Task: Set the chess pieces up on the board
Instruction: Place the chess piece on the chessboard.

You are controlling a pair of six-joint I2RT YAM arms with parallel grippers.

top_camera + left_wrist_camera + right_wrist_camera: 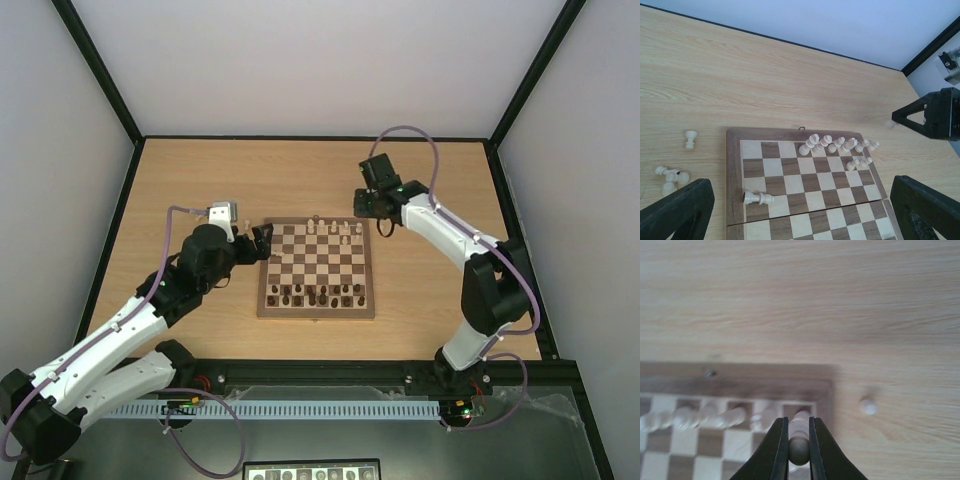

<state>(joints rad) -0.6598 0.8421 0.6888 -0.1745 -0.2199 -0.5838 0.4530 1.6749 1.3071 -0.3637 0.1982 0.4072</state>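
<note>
The right end effector (pixel 798 424) is pinching a cream wooden chessman (pixel 799 452) over a corner of the checked wooden chessboard (pixel 740 384), likely needing to move left before lowering; the left end effector (pixel 801 186) is gaping, empty.

- Top external: high above the near edge, looking down on the whole table (pixel 200 180), with the board (pixel 317 268) small at centre.
- Left wrist: lower, over the board's left side, facing far; shows its far half.
- Right wrist: very close above the far right corner, facing far.
- Shared by all: the far-row chess pieces (pixel 335 228).
</note>
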